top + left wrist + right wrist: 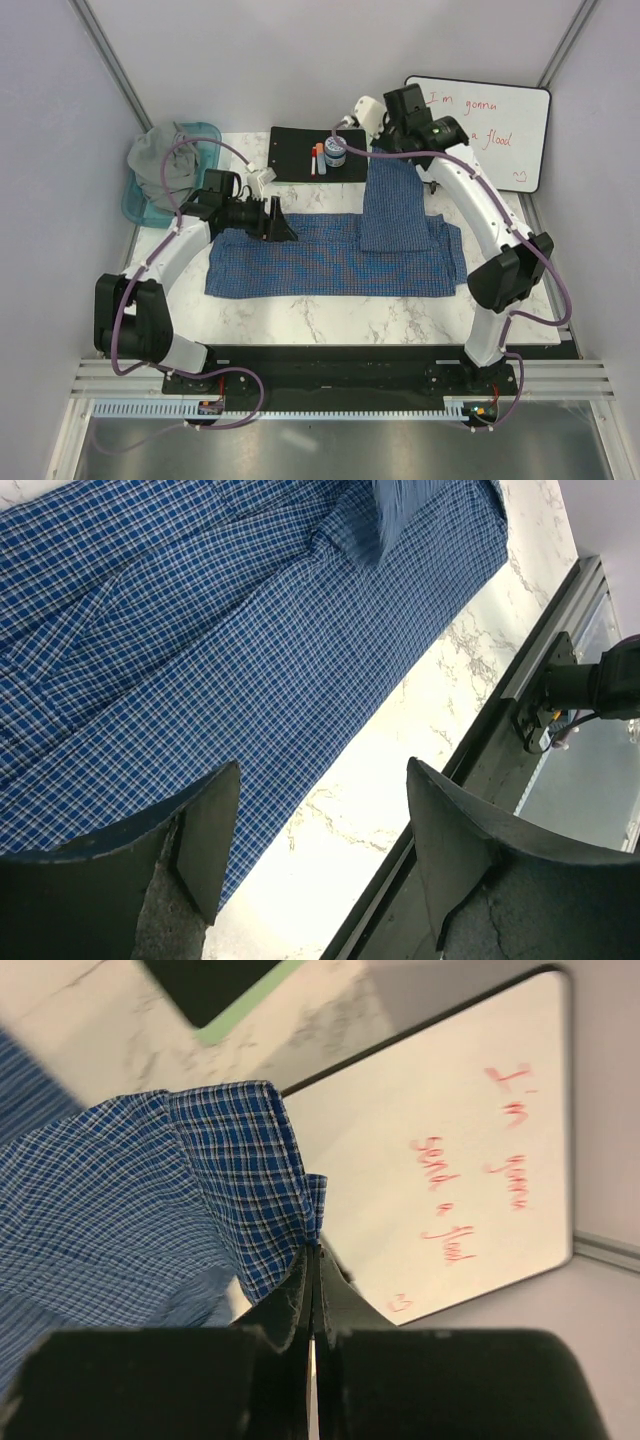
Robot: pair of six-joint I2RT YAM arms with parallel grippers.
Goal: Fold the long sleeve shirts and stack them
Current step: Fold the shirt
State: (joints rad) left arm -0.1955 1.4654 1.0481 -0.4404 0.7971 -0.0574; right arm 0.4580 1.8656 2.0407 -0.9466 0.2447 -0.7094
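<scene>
The blue-and-white check shirt lies spread across the marble table. One part of it is pulled up toward the back right, and my right gripper is shut on its edge. In the right wrist view the shut gripper pinches a fold of the check cloth. My left gripper hovers open over the shirt's left end. In the left wrist view the gripper holds nothing, with check cloth and bare marble below it. The grey shirt lies bunched in the teal tub at the back left.
A black mat at the back carries red markers and a small blue-and-white jar. A whiteboard with red writing leans at the back right, also seen as the whiteboard close behind the right gripper. A black rail borders the table's near edge.
</scene>
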